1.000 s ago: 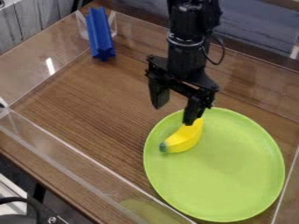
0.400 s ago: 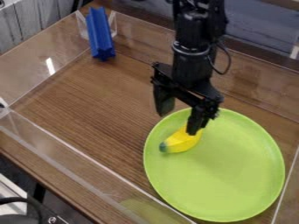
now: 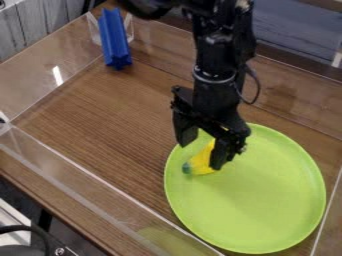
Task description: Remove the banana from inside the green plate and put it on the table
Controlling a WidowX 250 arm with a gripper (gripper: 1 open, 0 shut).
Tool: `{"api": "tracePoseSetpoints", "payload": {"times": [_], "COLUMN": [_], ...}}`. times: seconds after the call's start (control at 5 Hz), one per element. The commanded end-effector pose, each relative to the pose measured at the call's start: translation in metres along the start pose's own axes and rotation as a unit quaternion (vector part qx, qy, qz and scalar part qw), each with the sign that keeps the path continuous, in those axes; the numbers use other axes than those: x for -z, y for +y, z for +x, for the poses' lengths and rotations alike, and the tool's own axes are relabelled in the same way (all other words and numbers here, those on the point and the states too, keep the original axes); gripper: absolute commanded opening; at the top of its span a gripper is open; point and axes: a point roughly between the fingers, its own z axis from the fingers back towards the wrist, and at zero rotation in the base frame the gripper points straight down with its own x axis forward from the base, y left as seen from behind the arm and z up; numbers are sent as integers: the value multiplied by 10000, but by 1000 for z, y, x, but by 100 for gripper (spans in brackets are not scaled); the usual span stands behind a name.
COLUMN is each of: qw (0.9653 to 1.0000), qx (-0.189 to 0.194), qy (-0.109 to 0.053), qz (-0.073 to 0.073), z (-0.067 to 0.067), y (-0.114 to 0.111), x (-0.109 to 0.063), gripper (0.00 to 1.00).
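Gripper points straight down over the plate's left edge, jaws spread wide, one finger on either side of the banana. Nothing pinched; can't tell whether the fingertips touch it. Banana lies inside the plate near the left rim, greenish tip toward the rim, upper part hidden behind the fingers. Plate sits at the front right of the table, just short of the frame's right edge. Blue object stands upright at the back left, well apart. Clear wall runs along the near side.
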Motion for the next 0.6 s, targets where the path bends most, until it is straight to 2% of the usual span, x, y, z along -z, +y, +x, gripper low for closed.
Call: {"api": "tracePoseSetpoints", "payload": {"times": [0.0, 0.4], "qw": [9995, 9981], "qx": [-11, -519], "qy": [-322, -325], "qz": [18, -23], "z": [-4, -13], "y": [14, 10], "x": [-4, 4], "gripper": [100, 100]}}
